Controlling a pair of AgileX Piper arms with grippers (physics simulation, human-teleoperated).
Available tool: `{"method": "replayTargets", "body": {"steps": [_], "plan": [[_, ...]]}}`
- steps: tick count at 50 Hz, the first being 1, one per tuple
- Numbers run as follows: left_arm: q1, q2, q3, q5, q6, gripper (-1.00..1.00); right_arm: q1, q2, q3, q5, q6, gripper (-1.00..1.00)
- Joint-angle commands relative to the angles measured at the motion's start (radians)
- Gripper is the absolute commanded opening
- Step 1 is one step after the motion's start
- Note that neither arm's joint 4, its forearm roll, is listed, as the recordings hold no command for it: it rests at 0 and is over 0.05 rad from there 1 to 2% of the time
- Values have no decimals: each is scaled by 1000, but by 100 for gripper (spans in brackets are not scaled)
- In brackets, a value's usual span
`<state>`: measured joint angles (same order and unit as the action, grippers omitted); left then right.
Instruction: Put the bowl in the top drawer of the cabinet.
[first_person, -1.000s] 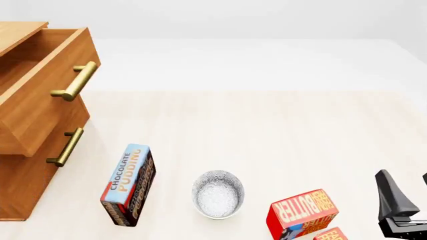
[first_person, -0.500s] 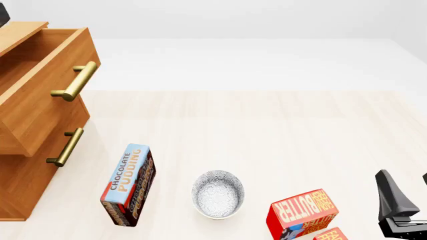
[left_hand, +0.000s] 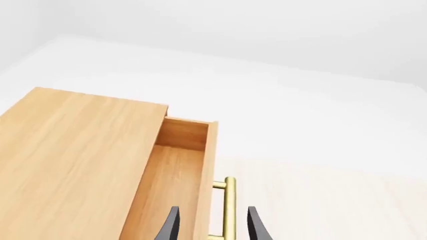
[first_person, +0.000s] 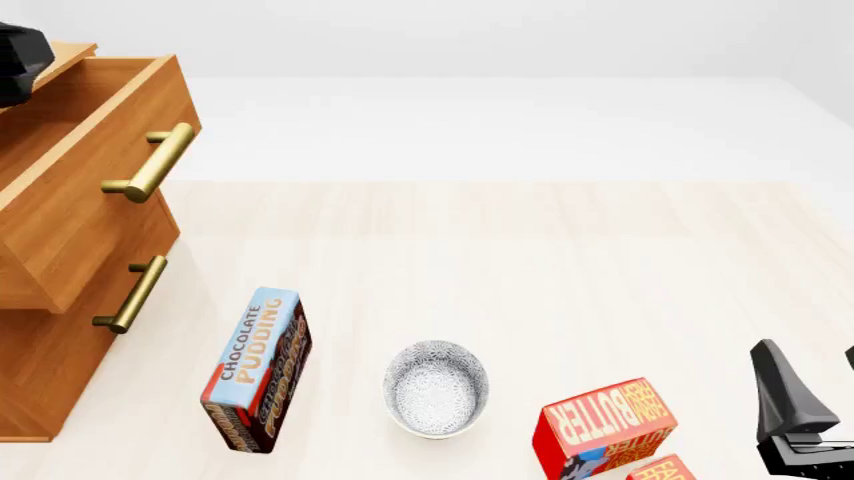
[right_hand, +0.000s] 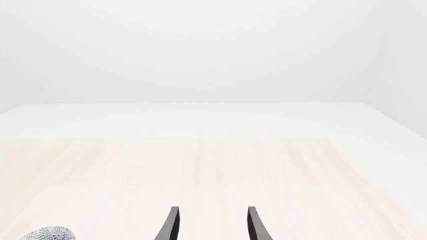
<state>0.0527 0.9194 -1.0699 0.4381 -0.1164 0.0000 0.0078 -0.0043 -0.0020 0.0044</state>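
**Open top drawer, bowl on the table, both grippers empty**

The cabinet is rendered in light-brown wood grain, with a flat top and two stacked drawers fitted with cylindrical brass bar handles. The top drawer is shown pulled out, its box-shaped interior exposed. The bowl, small and round with a fine dark speckled pattern on white, is seen resting upright on the pale wood-grain table, between a blue box and a red box, well apart from the cabinet. The left gripper is held above the drawer's front edge and handle, its dark, curved fingers parted, with nothing gripped or touched. The right gripper is likewise parted and empty over bare table. "CHOCOLATE PUDDING" is printed on the blue box; "BUTTER" can be read on the red box.
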Motion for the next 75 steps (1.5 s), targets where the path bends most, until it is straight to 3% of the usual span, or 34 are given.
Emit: {"method": "replayTargets", "body": {"steps": [1,58,75], "plan": [[3,33,7,-20,-19,100,0,0,0,0,0,100],[11,130,99,-80,-49,100,0,0,0,0,0,100],[-21,147,136,-83,-78,100,0,0,0,0,0,100]]}}
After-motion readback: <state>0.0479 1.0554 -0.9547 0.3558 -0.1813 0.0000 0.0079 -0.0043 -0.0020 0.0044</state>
